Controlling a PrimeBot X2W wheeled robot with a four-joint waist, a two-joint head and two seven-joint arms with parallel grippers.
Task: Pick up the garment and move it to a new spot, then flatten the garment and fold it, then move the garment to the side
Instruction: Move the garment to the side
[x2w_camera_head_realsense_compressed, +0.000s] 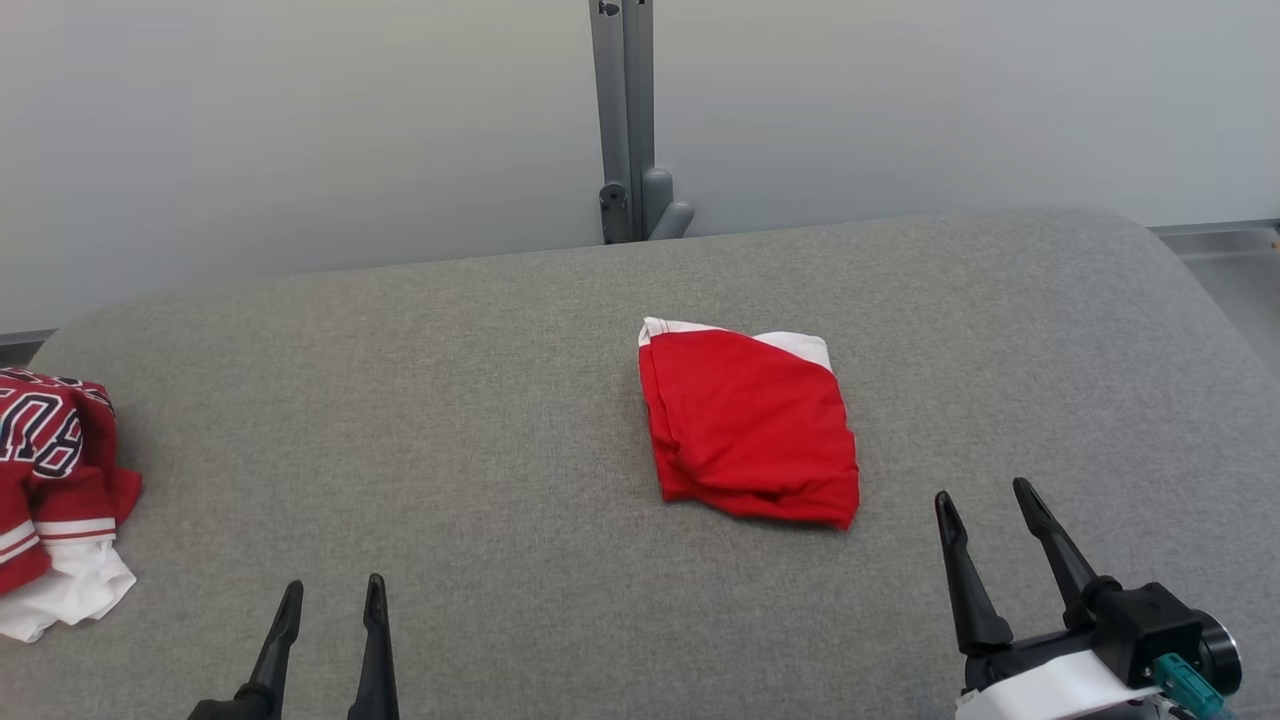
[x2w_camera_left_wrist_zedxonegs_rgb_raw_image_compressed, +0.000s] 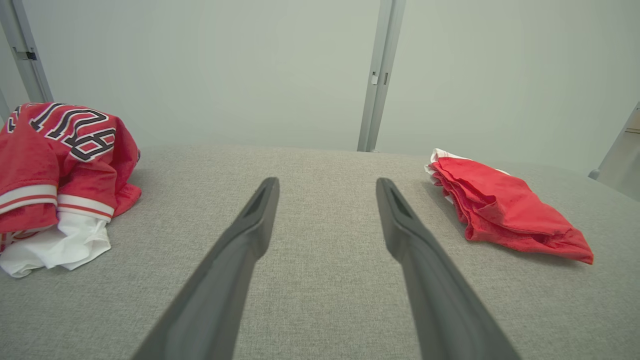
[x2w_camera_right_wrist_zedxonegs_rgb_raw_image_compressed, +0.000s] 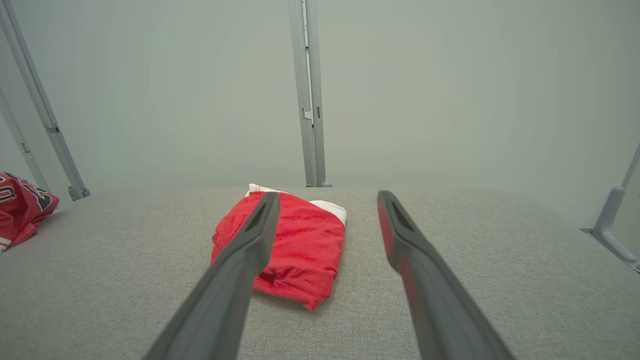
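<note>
The folded red garment (x2w_camera_head_realsense_compressed: 750, 425) is lying near the middle of the grey padded surface (x2w_camera_head_realsense_compressed: 480, 430) as a compact, roughly square packet. A white layer is showing along its far edge, and its near edge is bunching into soft folds.

**Arm pose**
- The right gripper (x2w_camera_head_realsense_compressed: 982, 490) is sitting at the lower right of the head view, its fingers pointing away from the robot and leaning slightly left. Its black wrist block, a white band and a teal connector are showing behind it.
- The left gripper (x2w_camera_head_realsense_compressed: 333, 583) is sitting at the lower left, its fingers pointing straight up that view.
- Both pairs of jaws are standing wide apart and are gripping nothing.

**Markings**
- A crumpled jersey (x2w_camera_head_realsense_compressed: 55, 480) is lying at the surface's left edge, red over white with striped trim. It is carrying large dark characters outlined in white; the folds are breaking them up, so they cannot be read.
- The folded garment is bearing no readable writing.

**Garment relative to the grippers**
- The garment is lying ahead and to the left of the right gripper, near it but clear of the fingertips.
- In the right wrist view the left finger is overlapping the garment (x2w_camera_right_wrist_zedxonegs_rgb_raw_image_compressed: 295, 250).
- The garment is lying well apart from the left gripper, off to its right (x2w_camera_left_wrist_zedxonegs_rgb_raw_image_compressed: 505, 210).
</note>
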